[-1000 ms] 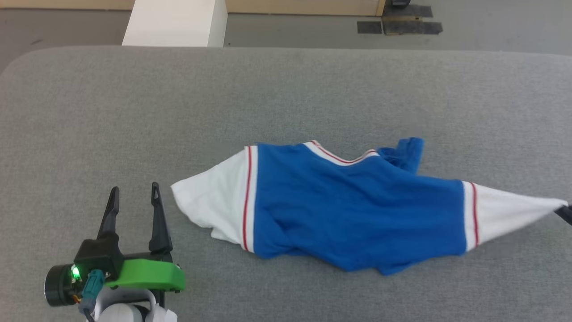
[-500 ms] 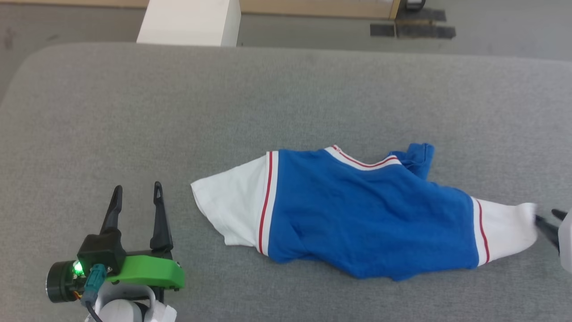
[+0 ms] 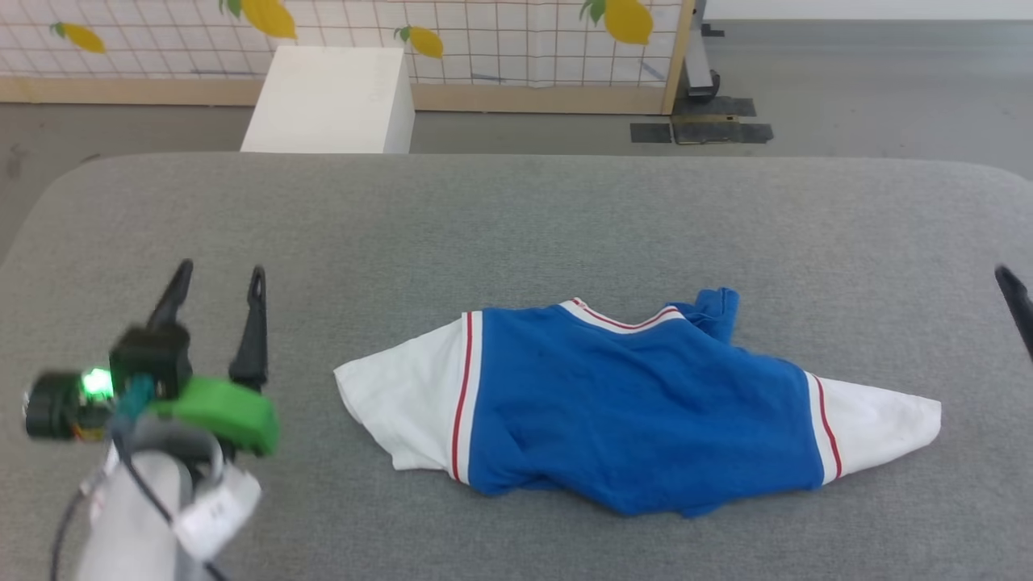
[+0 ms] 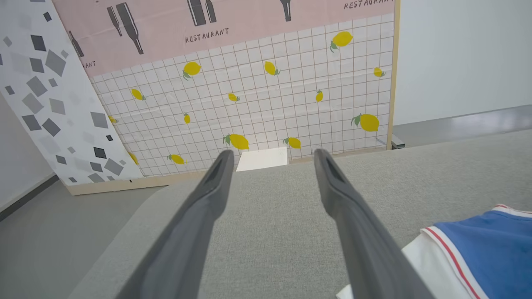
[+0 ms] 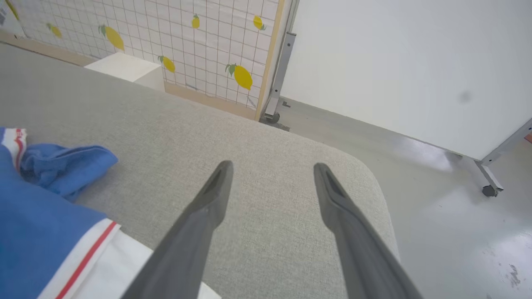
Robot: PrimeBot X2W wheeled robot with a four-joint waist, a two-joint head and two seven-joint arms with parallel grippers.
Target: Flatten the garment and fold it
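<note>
Grey woven cloth covers the table (image 3: 516, 218). Over its left part the left gripper (image 3: 221, 270) hangs with its two dark fingers spread wide and nothing between them. The shirt (image 3: 637, 411) lies to the right of those jaws, its nearer white sleeve close to them but apart. It sprawls crumpled, with the blue body in the middle, a red-striped white sleeve at each end, and the collar towards the far edge. Beyond the other sleeve is the right gripper (image 5: 273, 165), its jaws also gaping and empty. That sleeve sits low on their left side, with bare cloth ahead of them. Past the table's far edge stand a white box (image 3: 331, 101) and a lemon-patterned screen (image 3: 500, 40).
</note>
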